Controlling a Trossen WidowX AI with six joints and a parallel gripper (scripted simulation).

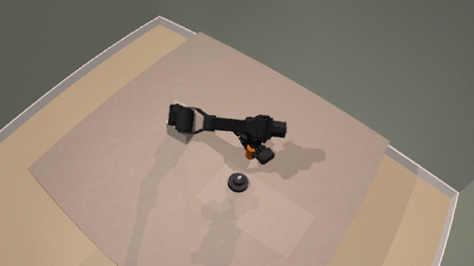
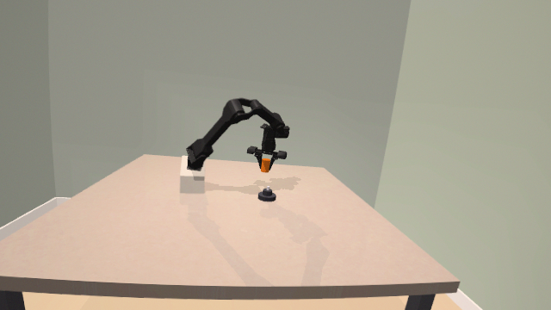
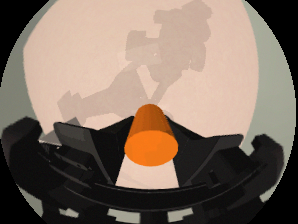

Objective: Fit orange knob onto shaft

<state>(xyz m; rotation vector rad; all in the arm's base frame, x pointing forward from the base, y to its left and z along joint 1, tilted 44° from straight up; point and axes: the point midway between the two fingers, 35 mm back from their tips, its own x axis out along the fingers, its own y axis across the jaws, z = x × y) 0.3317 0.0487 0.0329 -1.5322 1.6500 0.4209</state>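
Observation:
The orange knob is held in the air between the fingers of my gripper, which is shut on it. It looks upright in the exterior view; its underside and hole are hidden. The dark round pedestal stands on the table, with the small silver shaft pointing up from its middle. The knob is above the height of the shaft and apart from it, off toward the top of the top view. The shaft's flat side cannot be made out. The pedestal does not show in the wrist view.
The arm's white base block stands on the table, left of the pedestal. The arm arches from it to the gripper. Shadows of the arm lie across the table top.

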